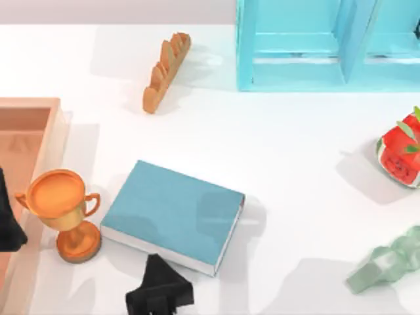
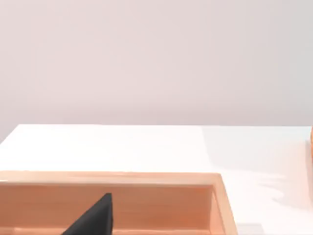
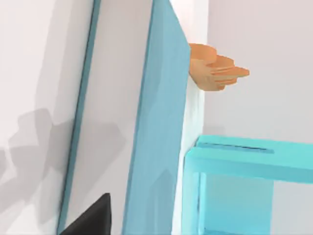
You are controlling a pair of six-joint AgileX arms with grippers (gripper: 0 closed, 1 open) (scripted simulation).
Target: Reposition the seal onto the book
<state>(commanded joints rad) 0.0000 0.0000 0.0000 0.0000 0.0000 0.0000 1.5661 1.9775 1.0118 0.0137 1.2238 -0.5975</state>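
Note:
The teal-blue book (image 1: 172, 215) lies flat on the white table, left of centre, with its white page edges facing the front. My right gripper (image 1: 159, 293) is a black shape right at the book's front edge. In the right wrist view the book (image 3: 159, 127) is close up, and a black part of that gripper (image 3: 90, 219) lies beside its page edges. My left gripper (image 1: 8, 220) hangs at the far left, over the wooden tray (image 1: 26, 125). The left wrist view has the tray's rim (image 2: 146, 178). The seal is in view at the front right.
An orange trophy cup (image 1: 62, 211) stands just left of the book. A bread loaf (image 1: 166, 71) lies at the back, beside a light-blue shelf unit (image 1: 328, 46). At the right sit a red fruit-like object (image 1: 400, 154) and the pale green seal.

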